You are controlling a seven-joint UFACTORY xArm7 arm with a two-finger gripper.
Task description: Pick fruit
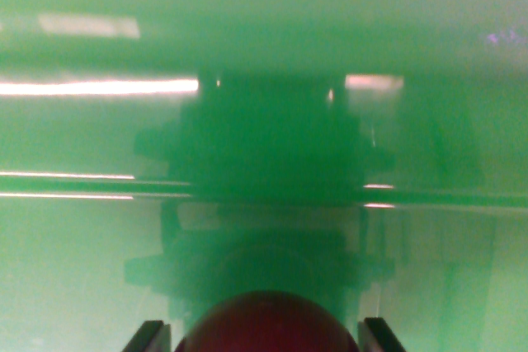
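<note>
A dark red fruit (268, 325) sits at the bottom middle of the wrist view, round-topped and cut off by the lower edge. Either side of it stands a black finger (148, 337) of the tool (266, 337), one at the wrist view's left of the fruit and the other at its right. Both fingers lie just beside the fruit's flanks, so the tool is spread about as wide as the fruit; whether the pads press the skin or stand a little clear cannot be told, since the picture is soft and any contact lies at or below the frame edge.

Above the fruit spreads a glossy green surface (74, 269) that fills the rest of the view. Straight above the fruit, it carries a dark blurred mirror image (268, 154) of the arm's own hardware. Bright white streaks (99, 86) of reflected light run to the left of that dark shape, with shorter ones to its right.
</note>
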